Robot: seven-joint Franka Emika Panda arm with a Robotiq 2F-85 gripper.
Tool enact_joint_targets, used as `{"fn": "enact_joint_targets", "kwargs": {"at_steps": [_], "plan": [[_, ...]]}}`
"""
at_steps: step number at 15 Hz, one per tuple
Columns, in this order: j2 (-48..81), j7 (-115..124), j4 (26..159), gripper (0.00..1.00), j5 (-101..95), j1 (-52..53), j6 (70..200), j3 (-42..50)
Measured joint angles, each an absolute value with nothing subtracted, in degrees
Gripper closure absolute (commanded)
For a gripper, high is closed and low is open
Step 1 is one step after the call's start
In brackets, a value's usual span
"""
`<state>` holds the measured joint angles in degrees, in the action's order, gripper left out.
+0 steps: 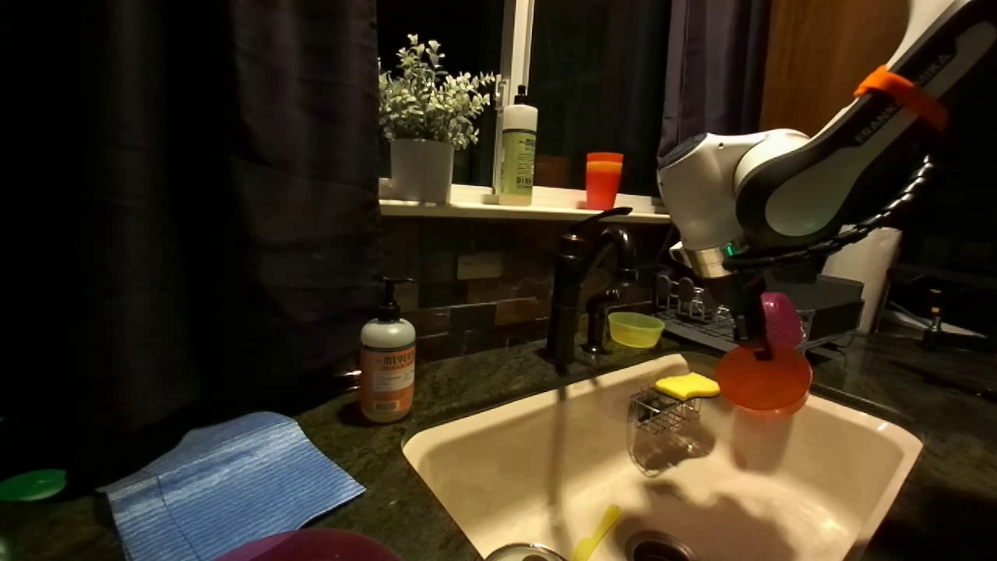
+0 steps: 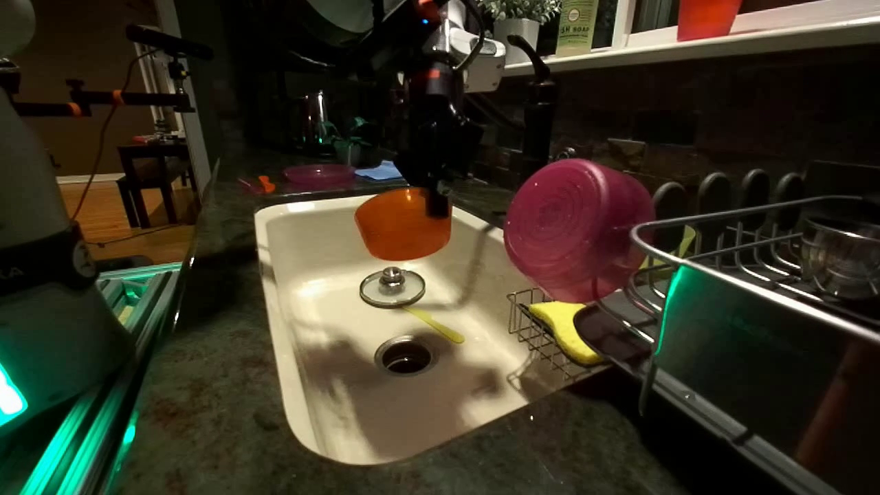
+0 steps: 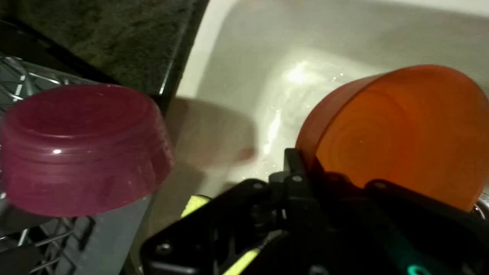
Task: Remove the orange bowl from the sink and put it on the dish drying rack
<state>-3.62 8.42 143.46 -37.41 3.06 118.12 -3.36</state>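
My gripper (image 1: 752,343) is shut on the rim of the orange bowl (image 1: 767,382) and holds it tilted above the sink (image 1: 498,460). In an exterior view the bowl (image 2: 399,223) hangs over the far part of the basin (image 2: 316,295), with the fingers (image 2: 436,203) at its edge. In the wrist view the bowl wall (image 3: 412,137) sits between the fingertips (image 3: 303,164), its open side showing; the finger inside the bowl is dark. The dish drying rack (image 2: 729,371) stands beside the sink. It also shows at the left in the wrist view (image 3: 110,229).
A magenta bowl (image 2: 577,227) leans on the rack's sink-side edge. A yellow sponge (image 2: 564,333) lies on a wire caddy inside the basin. A glass lid (image 2: 392,289) and a yellow utensil (image 2: 436,324) lie in the sink. The dark faucet (image 1: 568,296) and a yellow-green bowl (image 1: 636,330) stand behind it.
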Motion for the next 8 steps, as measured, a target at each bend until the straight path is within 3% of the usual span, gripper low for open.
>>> {"fn": "enact_joint_targets", "kwargs": {"at_steps": [8], "plan": [[-7.6, 9.4, 142.9, 0.99, -44.7, 3.8, 110.4, -5.7]]}}
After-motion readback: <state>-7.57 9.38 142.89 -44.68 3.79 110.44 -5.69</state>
